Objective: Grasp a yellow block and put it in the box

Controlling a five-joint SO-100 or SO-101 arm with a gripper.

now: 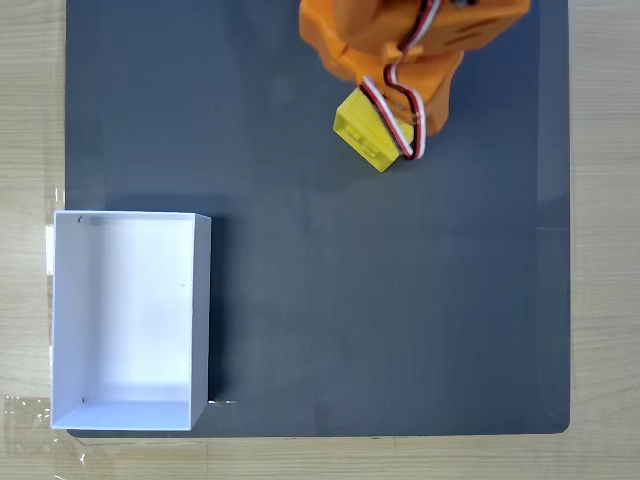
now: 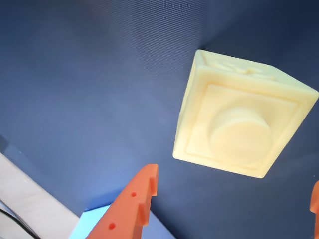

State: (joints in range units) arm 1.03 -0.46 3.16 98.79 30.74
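The yellow block [image 1: 365,130] lies on the dark mat near the top of the fixed view, partly under my orange arm [image 1: 400,35] and its wires. In the wrist view the yellow block [image 2: 239,122] rests stud face toward the camera, just beyond my gripper [image 2: 233,180]. The gripper is open: one orange finger [image 2: 134,206] shows at the lower left and the other at the right edge, and neither touches the block. The white box [image 1: 128,320] stands open-topped and empty at the lower left of the fixed view, far from the block.
The dark mat [image 1: 380,300] covers most of the wooden table [image 1: 605,300], bare between block and box. Clear tape [image 1: 25,415] holds the box's corner. A pale corner [image 2: 92,224] shows at the bottom of the wrist view, beside a strip of table [image 2: 25,199].
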